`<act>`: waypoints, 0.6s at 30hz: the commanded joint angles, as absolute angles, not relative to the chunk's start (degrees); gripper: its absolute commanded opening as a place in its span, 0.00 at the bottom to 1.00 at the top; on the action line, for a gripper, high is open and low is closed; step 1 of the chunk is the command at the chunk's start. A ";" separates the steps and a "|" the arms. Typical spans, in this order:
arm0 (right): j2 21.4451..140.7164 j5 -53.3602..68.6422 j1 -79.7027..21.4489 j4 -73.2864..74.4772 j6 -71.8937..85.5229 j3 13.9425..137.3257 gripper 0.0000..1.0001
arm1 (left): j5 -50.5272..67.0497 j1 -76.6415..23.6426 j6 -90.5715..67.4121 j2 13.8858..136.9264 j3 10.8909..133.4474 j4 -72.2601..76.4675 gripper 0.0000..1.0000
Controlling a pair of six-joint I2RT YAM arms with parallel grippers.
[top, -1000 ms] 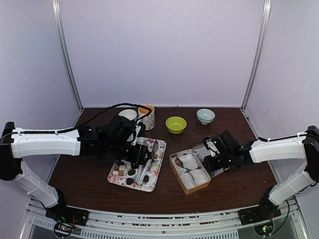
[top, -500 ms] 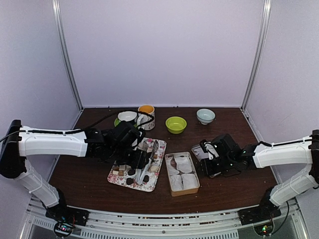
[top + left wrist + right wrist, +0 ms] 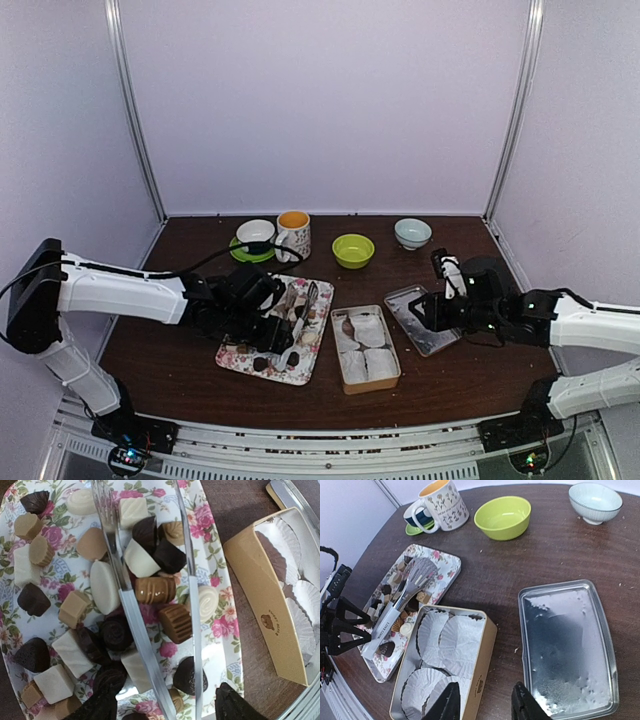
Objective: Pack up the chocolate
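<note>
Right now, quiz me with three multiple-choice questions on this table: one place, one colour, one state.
1. Where do the tongs lie?
A. on bare wood
B. on the floral tray, over the chocolate
C. on a hook
2. What colour is the bowl beside the mug?
A. red
B. black
C. lime green
3. How is the tin?
A. open, lid beside it
B. shut
C. upside down
Answers: 1 B, they cross the pieces; 2 C, it is lime green all over; 3 A, paper cups show inside.
</note>
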State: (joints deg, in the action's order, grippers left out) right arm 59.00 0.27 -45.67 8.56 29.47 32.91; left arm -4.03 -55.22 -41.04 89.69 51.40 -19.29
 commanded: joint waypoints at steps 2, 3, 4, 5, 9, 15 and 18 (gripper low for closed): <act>54.34 -8.05 -45.50 9.47 25.53 32.25 0.37 | 0.61 -54.21 -42.28 90.92 50.92 -12.57 0.69; 53.72 -8.53 -45.46 9.77 25.22 32.44 0.37 | 0.99 -54.11 -42.40 91.27 50.80 -12.04 0.68; 53.18 -9.14 -45.36 9.97 25.04 32.58 0.37 | 1.33 -53.95 -42.51 91.60 50.72 -11.42 0.68; 52.68 -9.74 -45.42 10.18 25.03 32.60 0.37 | 1.81 -53.75 -42.61 91.85 50.65 -10.89 0.67; 51.15 -11.33 -45.04 9.22 25.70 31.63 0.35 | 3.52 -52.41 -44.09 93.35 50.28 -8.89 0.64; 50.14 -11.16 -44.78 8.39 25.76 31.42 0.34 | 3.39 -51.15 -45.45 94.63 50.56 -9.27 0.63; 50.42 -11.20 -44.67 8.46 25.59 31.45 0.34 | 4.23 -51.15 -45.44 95.70 51.21 -9.58 0.63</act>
State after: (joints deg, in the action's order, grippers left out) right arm 50.89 -9.41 -45.01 9.17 25.89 32.18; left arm 2.61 -51.31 -44.66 94.32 50.98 -11.84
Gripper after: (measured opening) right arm 0.346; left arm 0.634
